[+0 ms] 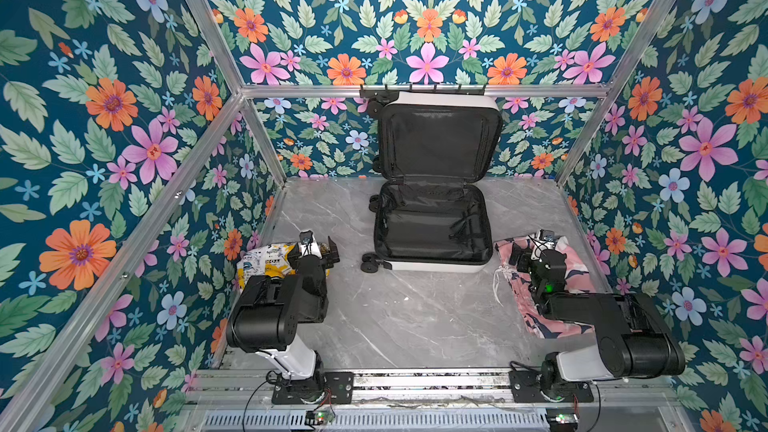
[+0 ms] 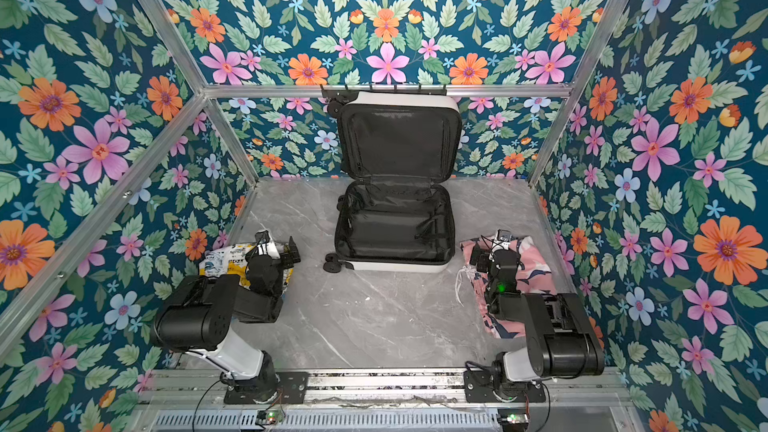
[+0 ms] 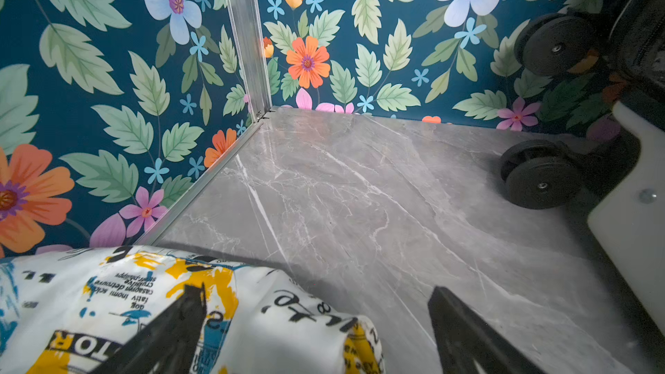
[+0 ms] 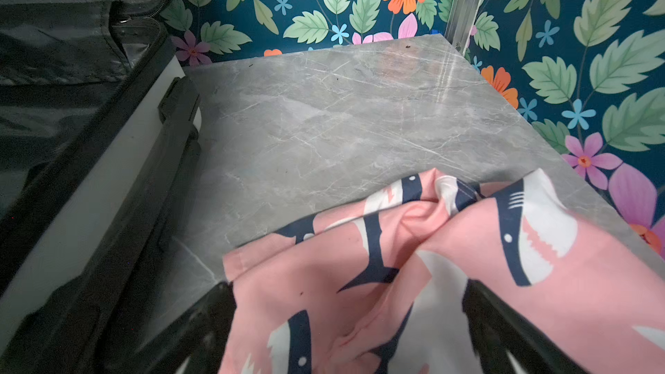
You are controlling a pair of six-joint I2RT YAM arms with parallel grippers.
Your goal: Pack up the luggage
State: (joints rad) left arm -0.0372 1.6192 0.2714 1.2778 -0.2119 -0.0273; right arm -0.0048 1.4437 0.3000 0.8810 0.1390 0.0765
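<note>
Left fingers (image 3: pixel 464 340) spread wide, one above the printed bag (image 3: pixel 90 282); right fingers (image 4: pixel 496 325) spread astride the pink cloth (image 4: pixel 306 282). The luggage (image 1: pixel 436 266) lies open on the bench (image 1: pixel 395 317), between both pairs.

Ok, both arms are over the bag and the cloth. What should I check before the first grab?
1. luggage open, lid leaning back against the wall: ok.
2. lower half empty, ready to take items: ok.
3. left gripper open above the end of the printed bag: ok.
4. right gripper open, straddling the pink cloth: ok.
5. Fingers touching bag or cloth: cannot tell.
6. white drawstring of the cloth trailing loose on the table: not ok, it might snag on the way in.
</note>
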